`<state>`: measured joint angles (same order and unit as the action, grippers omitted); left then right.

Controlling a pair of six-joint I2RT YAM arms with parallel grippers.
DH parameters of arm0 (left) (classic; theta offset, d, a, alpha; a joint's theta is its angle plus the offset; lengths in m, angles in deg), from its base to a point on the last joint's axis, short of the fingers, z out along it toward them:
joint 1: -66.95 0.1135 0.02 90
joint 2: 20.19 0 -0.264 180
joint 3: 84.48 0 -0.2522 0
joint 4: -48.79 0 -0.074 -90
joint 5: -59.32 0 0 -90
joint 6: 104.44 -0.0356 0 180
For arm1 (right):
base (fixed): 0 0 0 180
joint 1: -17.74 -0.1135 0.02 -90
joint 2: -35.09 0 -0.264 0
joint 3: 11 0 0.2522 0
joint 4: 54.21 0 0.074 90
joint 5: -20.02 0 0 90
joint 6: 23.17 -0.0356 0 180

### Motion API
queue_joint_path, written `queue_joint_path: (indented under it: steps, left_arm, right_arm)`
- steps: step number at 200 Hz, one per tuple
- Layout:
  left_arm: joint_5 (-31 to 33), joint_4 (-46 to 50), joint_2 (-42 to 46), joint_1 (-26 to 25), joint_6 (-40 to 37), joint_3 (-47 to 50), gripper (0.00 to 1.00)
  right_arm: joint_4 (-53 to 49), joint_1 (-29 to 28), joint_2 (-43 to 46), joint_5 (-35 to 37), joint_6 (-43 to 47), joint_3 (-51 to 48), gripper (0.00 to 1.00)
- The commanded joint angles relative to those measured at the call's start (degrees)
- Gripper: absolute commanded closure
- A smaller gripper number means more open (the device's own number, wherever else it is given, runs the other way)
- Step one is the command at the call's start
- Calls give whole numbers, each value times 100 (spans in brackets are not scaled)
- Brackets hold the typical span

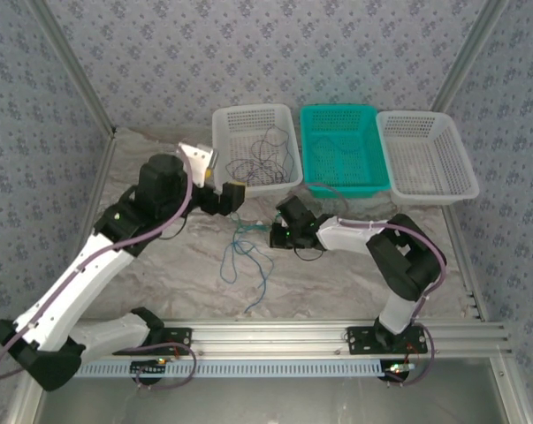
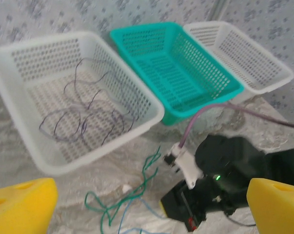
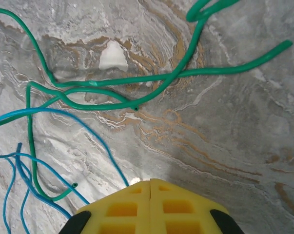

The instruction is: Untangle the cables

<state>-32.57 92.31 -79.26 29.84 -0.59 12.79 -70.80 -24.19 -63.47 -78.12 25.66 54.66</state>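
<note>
marbled grey counter (image 1: 337, 274) in the top external view carries three baskets along its far edge: a white basket (image 1: 216, 132), a teal basket (image 1: 303, 146) and a second white basket (image 1: 460, 172). a dark cable (image 1: 262, 159) lies coiled in the first white basket. a green cable (image 1: 247, 230) and a blue cable (image 1: 239, 261) lie loosely crossed on the counter between the arms. the left gripper (image 1: 222, 190) hangs by the near wall of the first white basket. the right gripper (image 1: 275, 234) sits low, just beside the green cable.

from the left wrist, the yellow fingers (image 2: 20, 204) stand wide apart, holding nothing. the dark cable (image 2: 83, 117) sprawls over the basket floor, and the green cable (image 2: 132, 195) lies on the counter below it.

from the right wrist, the right gripper (image 3: 150, 183) has its yellow pads (image 3: 122, 209) pressed together. the blue cable (image 3: 64, 114) runs right up to their tips; i cannot tell whether it is pinched. the green cable (image 3: 137, 78) loops across the counter beyond.
</note>
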Motion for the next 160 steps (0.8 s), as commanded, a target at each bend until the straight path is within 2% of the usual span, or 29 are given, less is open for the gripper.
queue_joint_path:
  steps: [1,37,62,92,116,141,160]
  left_arm:
    - [368,-338,481,11,484,391,1]
    - [346,-391,906,19,745,1021,1]
    - [242,-559,972,20,834,1303,0]
    - [-36,-833,994,11,922,1558,1]
    - [-371,-965,1015,11,894,1663,1]
    - [-1124,-1207,1046,-14,790,1779,1]
    - [-1322,-1236,1037,-99,743,1815,1]
  right_arm:
    - [-244,-9,557,106,42,151,100]
    - [-640,22,1515,-117,275,282,100]
    - [-1139,124,2231,127,399,597,100]
    - [-1348,359,2861,94,461,1050,100]
    - [-1504,756,3124,28,465,1559,100]
    - [-1407,1501,3305,-231,434,2106,100]
    - [-1388,2015,3330,-259,390,2460,100]
